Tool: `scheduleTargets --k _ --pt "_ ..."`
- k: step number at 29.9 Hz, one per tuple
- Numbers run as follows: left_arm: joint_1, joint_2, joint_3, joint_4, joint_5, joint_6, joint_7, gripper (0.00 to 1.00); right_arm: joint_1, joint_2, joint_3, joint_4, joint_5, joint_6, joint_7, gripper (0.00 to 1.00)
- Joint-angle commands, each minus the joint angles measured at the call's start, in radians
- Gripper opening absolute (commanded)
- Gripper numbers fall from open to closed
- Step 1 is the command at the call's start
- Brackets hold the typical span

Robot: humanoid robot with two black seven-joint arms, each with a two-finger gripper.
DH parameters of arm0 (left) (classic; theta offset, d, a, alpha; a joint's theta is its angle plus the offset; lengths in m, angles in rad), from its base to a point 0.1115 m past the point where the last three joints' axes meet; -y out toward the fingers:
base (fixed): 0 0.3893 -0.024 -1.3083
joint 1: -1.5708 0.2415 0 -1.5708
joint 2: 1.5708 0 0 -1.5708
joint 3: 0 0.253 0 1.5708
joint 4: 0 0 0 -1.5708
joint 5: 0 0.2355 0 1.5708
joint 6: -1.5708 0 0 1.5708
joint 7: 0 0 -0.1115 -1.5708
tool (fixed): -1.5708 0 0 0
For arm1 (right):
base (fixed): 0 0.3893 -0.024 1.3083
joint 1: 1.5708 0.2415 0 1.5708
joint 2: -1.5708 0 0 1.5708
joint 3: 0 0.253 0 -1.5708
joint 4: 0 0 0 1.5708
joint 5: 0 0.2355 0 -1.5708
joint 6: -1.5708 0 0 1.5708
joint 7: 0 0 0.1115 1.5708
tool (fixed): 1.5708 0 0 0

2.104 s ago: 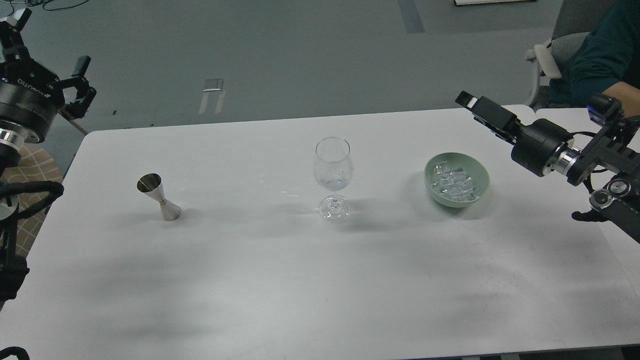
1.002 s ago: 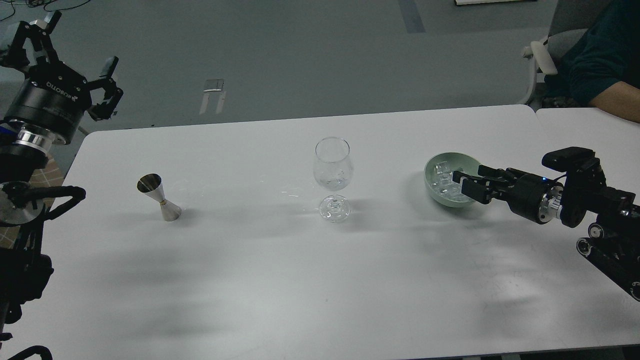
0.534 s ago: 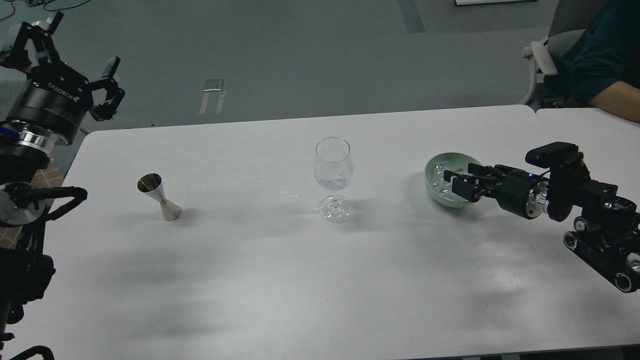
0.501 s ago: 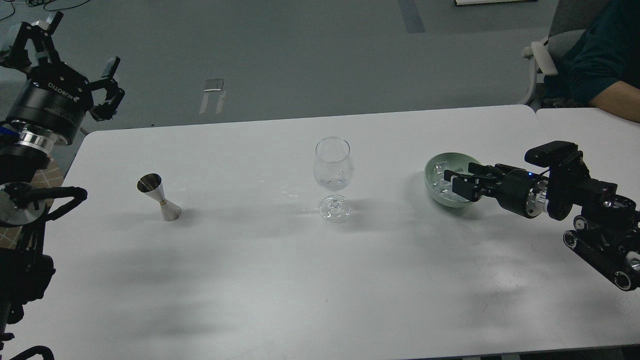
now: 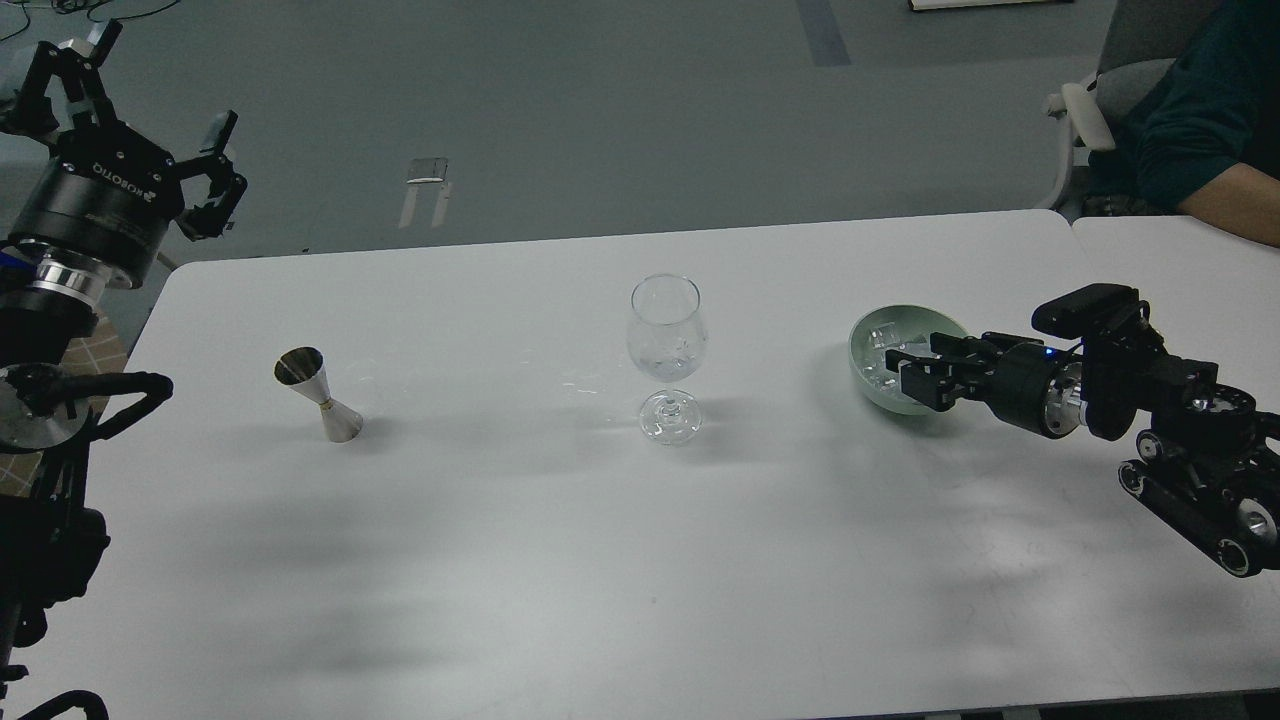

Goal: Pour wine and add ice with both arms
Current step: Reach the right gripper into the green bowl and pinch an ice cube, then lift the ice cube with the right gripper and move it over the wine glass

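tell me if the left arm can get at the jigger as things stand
Probably yes. The left claw is raised beyond the table's far-left corner, fingers spread, holding nothing. The jigger stands alone on that side, with bare tabletop around it and the wine glass well off to its right, so nothing blocks a descent.

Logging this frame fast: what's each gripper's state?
Left gripper: open, empty, raised off the table.
Right gripper: fingers in the bowl among the ice; grip cannot be told.

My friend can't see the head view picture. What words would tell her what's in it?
The right claw reaches into a green bowl of ice on a white table. A wine glass stands mid-table, a metal jigger left, the left claw raised, open.
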State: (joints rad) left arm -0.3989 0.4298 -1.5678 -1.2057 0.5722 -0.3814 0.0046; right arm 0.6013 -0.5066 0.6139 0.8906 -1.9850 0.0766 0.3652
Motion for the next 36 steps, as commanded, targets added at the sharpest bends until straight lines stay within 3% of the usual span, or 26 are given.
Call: scheduleTargets --k 1,5,8,17,21,27,36 --pt "0.0 0.0 0.0 0.0 0.0 -0.001 0.0 0.98 0.0 0.0 0.0 -0.001 -0.011 0.0 0.0 0.56" --pt "0.0 0.001 0.0 0.0 0.0 0.001 0.0 0.98 0.002 0.0 0.0 -0.002 -0.011 0.0 0.0 0.46" --pt "0.0 0.0 -0.002 0.0 0.0 -0.001 -0.002 0.98 0.002 0.002 0.0 -0.012 -0.011 0.0 0.0 0.31" --pt "0.002 0.001 -0.003 0.0 0.0 -0.001 -0.002 0.98 0.0 0.002 0.0 -0.019 -0.011 0.002 0.0 0.26" --pt "0.002 0.001 -0.005 0.0 0.0 -0.001 -0.002 0.98 0.003 0.002 0.001 -0.016 -0.011 0.002 0.0 0.11" --pt "0.002 0.0 -0.003 0.0 0.0 -0.001 -0.002 0.98 0.014 -0.01 0.006 0.011 -0.009 -0.005 0.0 0.08" --pt "0.0 0.001 -0.003 -0.002 0.0 -0.001 -0.002 0.98 0.044 -0.156 0.038 0.263 -0.002 -0.021 0.0 0.08"
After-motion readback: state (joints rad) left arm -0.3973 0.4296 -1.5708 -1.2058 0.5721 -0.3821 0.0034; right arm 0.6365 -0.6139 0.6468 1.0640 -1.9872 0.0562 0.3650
